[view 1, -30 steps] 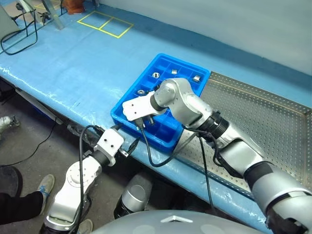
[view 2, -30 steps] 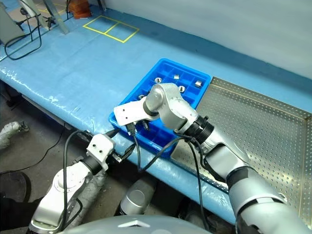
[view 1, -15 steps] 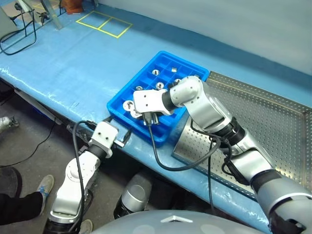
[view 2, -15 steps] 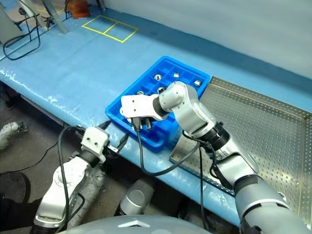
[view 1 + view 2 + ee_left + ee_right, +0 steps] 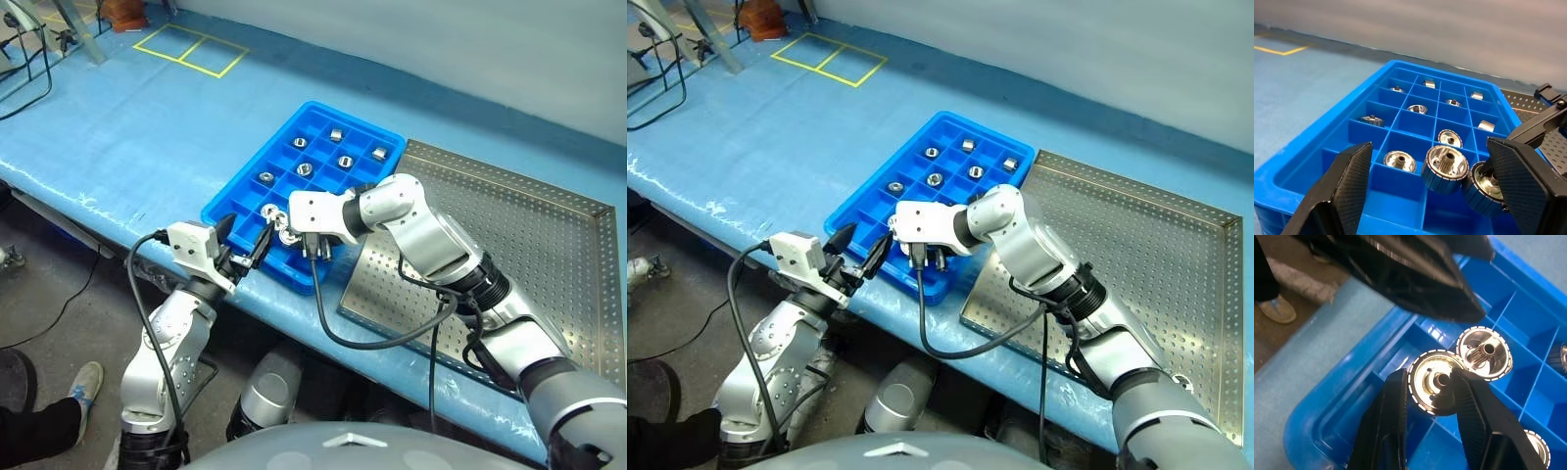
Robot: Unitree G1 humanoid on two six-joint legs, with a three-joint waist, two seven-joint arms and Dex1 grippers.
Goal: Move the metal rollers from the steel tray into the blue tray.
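The right claw point(image 5: 1430, 391) was clamped on one of the metal rollers point(image 5: 1436, 382), holding it over the near end of the blue tray point(image 5: 227, 196), with a second roller point(image 5: 1445, 167) hanging right beside it; whether that one was also carried I could not tell. The left claw point(image 5: 1430, 188) stood with its fingers spread wide and empty just off the tray's near rim, at about nine o'clock from the right one. Several rollers already lay in separate compartments toward the far end. The steel tray point(image 5: 549, 230) lay at three o'clock of the blue one, touching it, its visible perforated floor bare but for one roller beside the right arm. My worry was a release while the roller sat above a divider wall rather than a cell: it could tip, roll into a filled compartment or bounce over the low rim toward the table edge. The two claws were also near enough that a careless move could knock them together. The table point(image 5: 147, 127) wore a blue plastic sheet with yellow tape squares point(image 5: 191, 47) at the far end; a plain pale wall rose behind, and cables trailed on the floor.
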